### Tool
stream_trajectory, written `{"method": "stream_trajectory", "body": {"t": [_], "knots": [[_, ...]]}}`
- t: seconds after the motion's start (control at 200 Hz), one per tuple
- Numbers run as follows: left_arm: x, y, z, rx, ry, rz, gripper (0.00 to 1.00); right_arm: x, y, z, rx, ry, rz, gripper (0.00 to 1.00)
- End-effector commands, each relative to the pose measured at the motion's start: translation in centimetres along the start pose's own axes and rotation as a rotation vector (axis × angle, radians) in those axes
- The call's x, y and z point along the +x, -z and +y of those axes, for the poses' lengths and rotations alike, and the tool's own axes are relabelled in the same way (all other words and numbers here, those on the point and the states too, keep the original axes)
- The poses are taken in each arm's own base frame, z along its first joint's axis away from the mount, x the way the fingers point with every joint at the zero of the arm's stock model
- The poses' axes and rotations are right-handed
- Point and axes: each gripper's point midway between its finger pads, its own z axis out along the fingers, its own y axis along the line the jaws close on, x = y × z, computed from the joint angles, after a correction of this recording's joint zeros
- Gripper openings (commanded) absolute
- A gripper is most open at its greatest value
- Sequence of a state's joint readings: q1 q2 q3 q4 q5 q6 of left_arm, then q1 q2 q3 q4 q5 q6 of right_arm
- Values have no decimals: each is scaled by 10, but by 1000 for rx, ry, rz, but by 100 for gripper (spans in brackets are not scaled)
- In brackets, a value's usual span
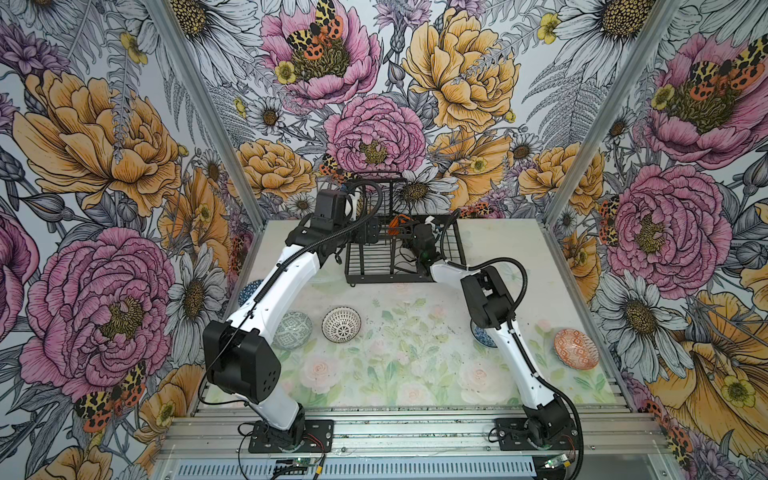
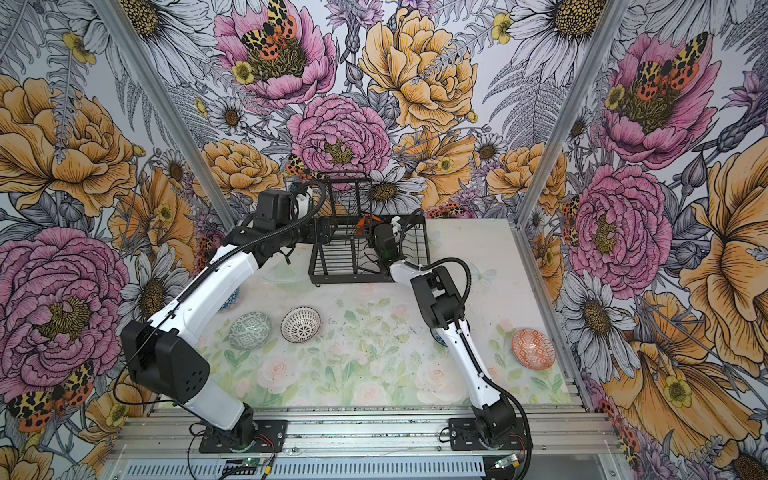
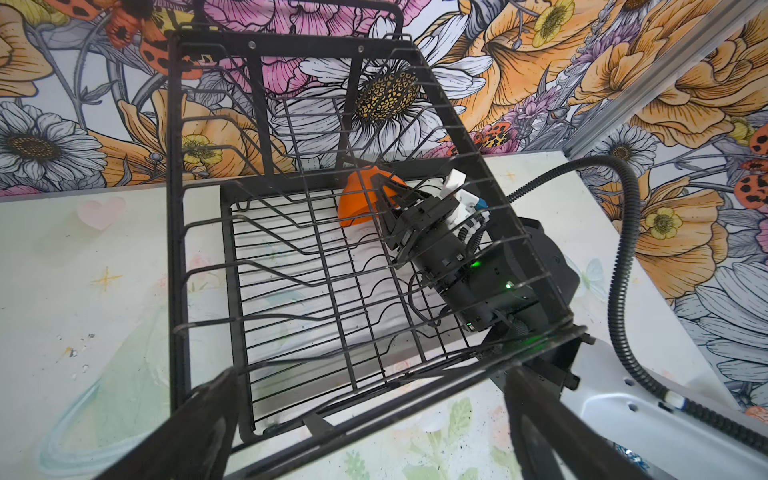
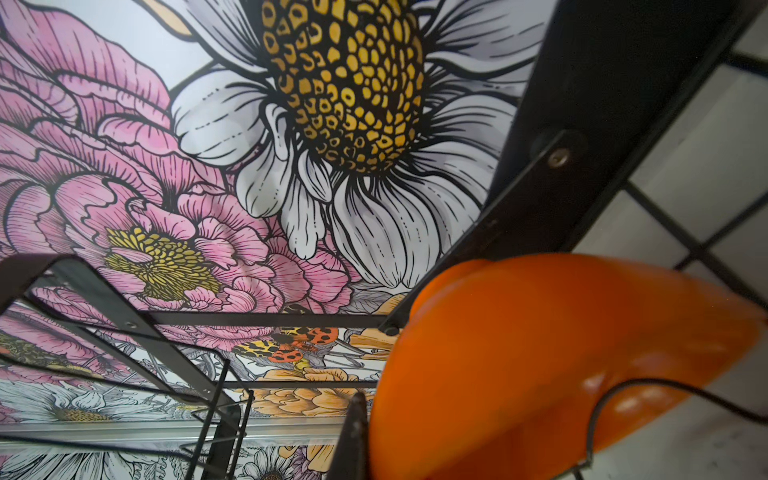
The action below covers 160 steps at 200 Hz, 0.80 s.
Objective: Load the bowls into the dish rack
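Setting the orange bowl (image 3: 357,203) on edge in the dish rack (image 3: 174,208).
The left gripper (image 1: 368,232) hangs at the rack's 9 o'clock side, fingers spread wide and empty; the bowl sits toward its 12 o'clock, by the far rail, tilted on edge, its rim pinched tight by the right gripper (image 3: 386,195), the nearer arm by far.

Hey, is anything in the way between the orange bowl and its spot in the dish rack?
Nothing visible. The orange bowl, pinched at its rim by the right gripper, is already inside the dish rack, and the wire floor around it holds nothing else. Whether it touches the wires yet cannot be told.
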<state>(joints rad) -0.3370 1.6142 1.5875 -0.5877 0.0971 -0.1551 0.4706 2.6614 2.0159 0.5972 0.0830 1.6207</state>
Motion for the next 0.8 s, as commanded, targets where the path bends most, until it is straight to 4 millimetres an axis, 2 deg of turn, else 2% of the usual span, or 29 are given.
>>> {"method": "stream_trajectory", "body": {"t": [0.0,0.105,0.375,0.51,0.796], "knots": [[-3,0,-4,19,9,-4,99,3,15,-62,243,-10,0,0],[-2,1,-4,17,8,-4,99,4,18,-70,270,-22,12,0],[-5,8,-7,16,2,-17,99,5,21,-71,288,-50,11,5],[-8,10,-9,17,0,-25,98,5,18,-67,281,-57,20,15],[-9,11,-14,22,-8,-30,99,-5,13,-55,256,-58,11,23]]}}
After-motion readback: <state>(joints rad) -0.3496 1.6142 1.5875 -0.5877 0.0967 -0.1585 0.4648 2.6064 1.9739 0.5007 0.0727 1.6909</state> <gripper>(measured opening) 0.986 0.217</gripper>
